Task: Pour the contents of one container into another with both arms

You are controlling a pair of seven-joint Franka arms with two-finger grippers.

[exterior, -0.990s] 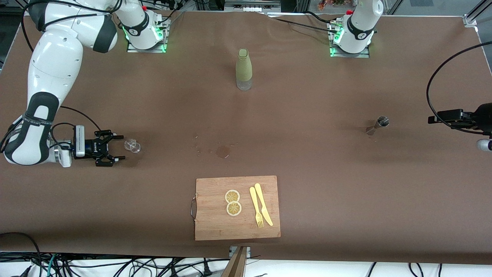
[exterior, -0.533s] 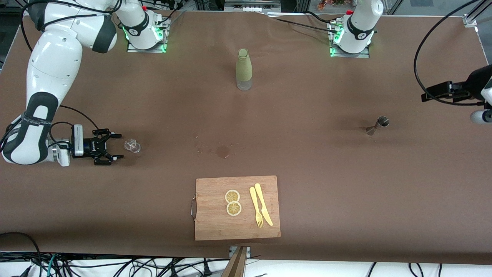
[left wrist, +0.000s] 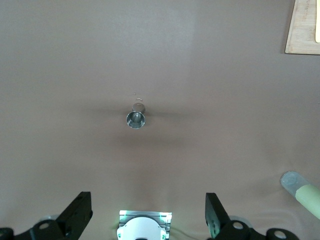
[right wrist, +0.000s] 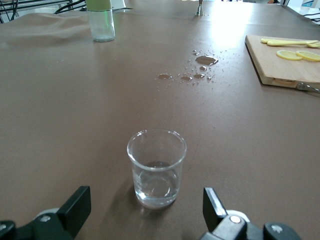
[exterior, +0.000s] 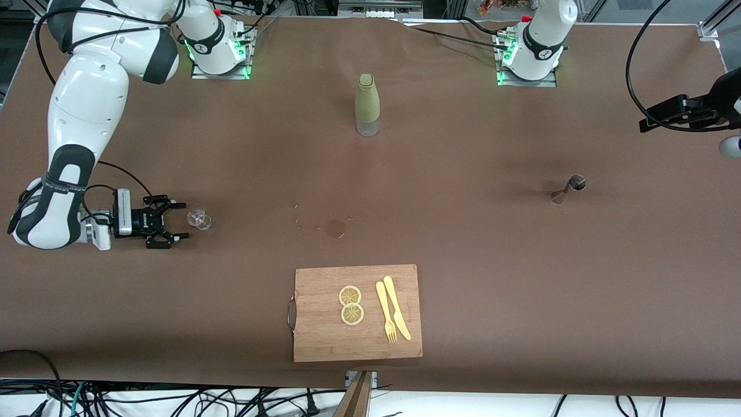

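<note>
A small clear glass with a little liquid stands upright at the right arm's end of the table. My right gripper is low beside it, open, with the glass just ahead of its fingertips and not touched. A metal jigger stands toward the left arm's end. My left gripper hangs open and empty in the air over the table's edge at that end, well apart from the jigger.
A green bottle stands between the arm bases. A wooden cutting board with lemon slices and a yellow fork and knife lies near the front edge. A wet spot marks mid-table.
The left gripper has shifted upward in the front view, away from the jigger. The right gripper stays by the glass while its arm's upper part leans slightly.
</note>
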